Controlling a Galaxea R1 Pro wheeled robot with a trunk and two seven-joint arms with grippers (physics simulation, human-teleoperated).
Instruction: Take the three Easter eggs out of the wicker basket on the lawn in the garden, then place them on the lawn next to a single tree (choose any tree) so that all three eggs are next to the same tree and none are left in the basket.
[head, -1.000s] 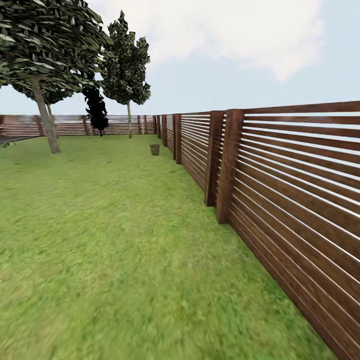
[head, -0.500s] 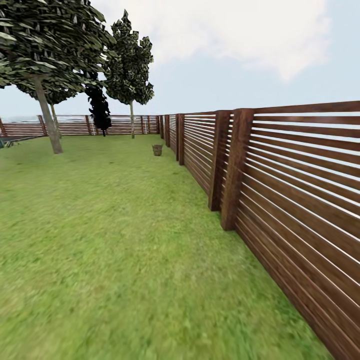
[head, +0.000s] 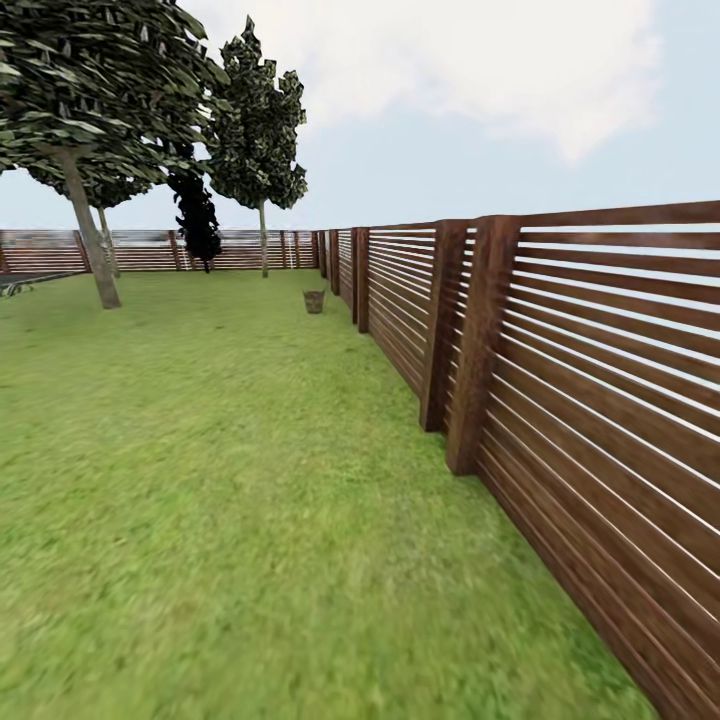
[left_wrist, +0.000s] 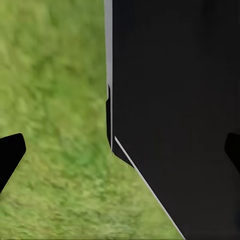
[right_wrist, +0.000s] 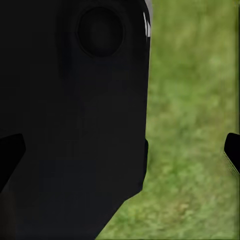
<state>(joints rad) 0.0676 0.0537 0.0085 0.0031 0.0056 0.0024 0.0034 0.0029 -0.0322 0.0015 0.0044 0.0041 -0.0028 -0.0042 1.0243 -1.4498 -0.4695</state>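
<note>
Ahead, your small brown woven wicker basket (head: 314, 301) stands far off beside the slatted fence (head: 560, 350); both grippers, left (left_wrist: 120, 150) and right (right_wrist: 120, 150), hang spread and empty. The eggs inside are likely light and smooth, so pinch each across its middle.

brown slatted wooden fence (head: 560, 350) runs down the right side and wraps around the far end, two thin-trunked trees (head: 262, 130) and a dark narrow cypress (head: 197, 220) back there, pale blue sky with a big white cloud (head: 450, 60)
</note>
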